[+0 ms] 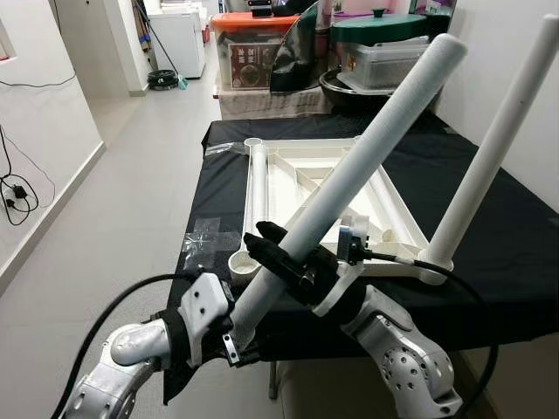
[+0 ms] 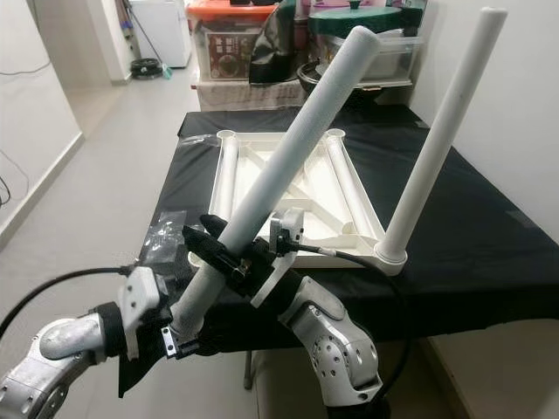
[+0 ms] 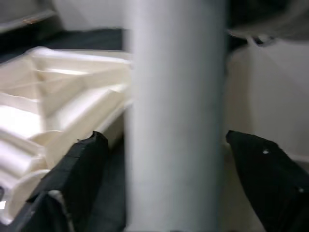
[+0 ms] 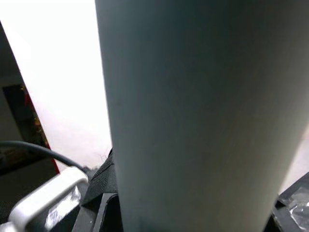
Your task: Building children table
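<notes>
A white children's table top (image 1: 395, 209) lies upside down on a black-covered table (image 1: 515, 244). One white leg (image 1: 491, 148) stands in its near right corner socket. Another leg (image 1: 258, 188) lies along the top's left side. A third white table leg (image 1: 367, 148) is held slanting up and to the right in front of the table. My left gripper (image 1: 234, 330) is open around its lower end. My right gripper (image 1: 284, 257) is shut on it a little higher. In the left wrist view the leg (image 3: 174, 121) runs between two black fingers (image 3: 79, 169).
Clear plastic bags (image 1: 203, 236) lie on the table's left edge. Storage boxes (image 1: 253, 52) and a covered pot (image 1: 384, 48) are stacked behind the table. A white wall (image 1: 515, 78) runs close on the right. Open floor (image 1: 131, 192) stretches to the left.
</notes>
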{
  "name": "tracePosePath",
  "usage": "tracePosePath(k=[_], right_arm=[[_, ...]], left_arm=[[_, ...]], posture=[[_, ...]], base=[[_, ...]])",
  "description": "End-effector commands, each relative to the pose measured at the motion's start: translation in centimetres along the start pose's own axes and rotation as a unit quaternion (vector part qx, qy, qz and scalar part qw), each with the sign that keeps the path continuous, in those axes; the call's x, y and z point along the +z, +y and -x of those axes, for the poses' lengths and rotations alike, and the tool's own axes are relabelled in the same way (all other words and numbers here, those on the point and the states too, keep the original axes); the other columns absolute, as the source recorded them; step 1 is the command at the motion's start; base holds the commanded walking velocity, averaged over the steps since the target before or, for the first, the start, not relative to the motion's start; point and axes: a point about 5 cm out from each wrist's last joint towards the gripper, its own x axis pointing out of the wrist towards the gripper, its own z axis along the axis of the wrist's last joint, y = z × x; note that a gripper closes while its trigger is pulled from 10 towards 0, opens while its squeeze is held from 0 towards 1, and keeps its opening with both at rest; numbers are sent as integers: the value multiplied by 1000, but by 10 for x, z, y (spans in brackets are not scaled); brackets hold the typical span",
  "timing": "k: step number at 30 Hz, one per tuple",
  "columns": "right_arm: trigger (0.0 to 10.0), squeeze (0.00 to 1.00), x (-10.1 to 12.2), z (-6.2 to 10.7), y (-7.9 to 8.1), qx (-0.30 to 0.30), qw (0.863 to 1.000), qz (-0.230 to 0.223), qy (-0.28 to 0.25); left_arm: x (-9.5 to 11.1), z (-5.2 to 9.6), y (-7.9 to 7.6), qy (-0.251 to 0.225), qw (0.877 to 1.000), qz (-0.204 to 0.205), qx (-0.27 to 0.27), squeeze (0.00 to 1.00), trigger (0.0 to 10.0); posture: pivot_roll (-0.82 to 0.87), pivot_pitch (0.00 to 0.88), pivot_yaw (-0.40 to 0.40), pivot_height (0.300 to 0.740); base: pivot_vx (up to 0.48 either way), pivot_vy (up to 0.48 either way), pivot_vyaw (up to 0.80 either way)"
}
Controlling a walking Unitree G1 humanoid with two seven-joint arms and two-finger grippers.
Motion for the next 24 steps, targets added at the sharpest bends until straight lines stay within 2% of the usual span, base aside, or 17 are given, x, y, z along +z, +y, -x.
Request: tracePosePath(k=[1, 2, 3, 6, 7, 8, 10, 11, 13, 15, 17, 18, 19, 20, 22, 23, 24], right_arm=[[0, 0, 8, -1, -4, -7, 1000, 14, -18], [0, 0, 10, -1, -7, -15, 999, 21, -20], [0, 0, 17, 1, -18, -54, 997, 44, -27], [0, 0, 23, 3, -29, -90, 993, 65, -32], [0, 0, 30, 5, -40, -125, 987, 95, -34], [0, 0, 30, 5, -40, -125, 987, 95, -34], [0, 0, 44, 9, -53, -169, 975, 139, -40], [0, 0, 52, 11, -60, -193, 967, 162, -43], [0, 0, 57, 12, -64, -206, 962, 173, -46], [0, 0, 73, 12, -75, -257, 944, 196, -68], [0, 0, 73, 12, -75, -257, 944, 196, -68], [0, 0, 77, 11, -77, -268, 939, 204, -73], [0, 0, 77, 11, -77, -268, 939, 204, -73], [10000, 0, 77, 3, -78, -280, 934, 213, -69], [10000, 0, 77, 3, -78, -280, 934, 213, -69], [10000, 0, 76, 0, -79, -283, 932, 217, -66], [10000, 0, 74, -3, -78, -284, 931, 219, -62]], left_arm=[[3, 4, 7, -13, 1000, 1, 23, 1000, 10000], [6, 6, 10, -21, 999, 6, 33, 1000, 10000], [13, 12, 16, -32, 997, 8, 66, 1000, 10000], [17, 17, 20, -34, 995, 7, 89, 1000, 10000], [23, 22, 24, -38, 993, 7, 114, 1000, 10000], [23, 22, 24, -38, 993, 7, 114, 1000, 10000], [31, 33, 30, -43, 988, 5, 151, 1000, 10000], [36, 40, 32, -47, 984, 3, 169, 0, 10000], [39, 44, 33, -50, 983, 2, 179, 0, 10000], [43, 59, 44, -64, 962, -9, 264, 0, 10000], [43, 59, 44, -64, 962, -9, 264, 0, 10000], [41, 66, 51, -63, 949, -5, 310, 0, 10000], [41, 66, 51, -63, 949, -5, 310, 0, 10000], [5, 93, 76, 34, 881, 2, 472, 0, 10000], [5, 93, 76, 34, 881, 2, 472, 0, 10000], [-11, 104, 82, 88, 848, -11, 523, 0, 10000], [-25, 114, 82, 98, 821, 31, 561, 0, 10000]], posture=[[-38, 0, -1, 740], [-37, 0, -1, 740], [-32, 0, -5, 740], [-31, 0, -6, 740], [-25, 0, -10, 740], [-25, 0, -10, 740], [-15, 0, -18, 740], [-4, 0, -25, 740], [-4, 0, -25, 740], [21, 0, -39, 740], [21, 0, -39, 740], [21, 0, -39, 740], [21, 0, -39, 740], [26, 0, -39, 740], [26, 0, -39, 740], [26, 0, -39, 740], [19, 0, -33, 740]], base=[[0, 0, 0], [0, 0, 0], [0, 0, 0], [0, 0, 0], [0, 0, 0], [0, 0, 0], [0, 0, 0], [0, 0, 0], [0, 0, 0], [0, 0, 0], [0, 0, 0], [0, 0, 0], [0, 0, 0], [0, 0, 0], [0, 0, 0], [0, 0, 0], [0, 0, 0]])
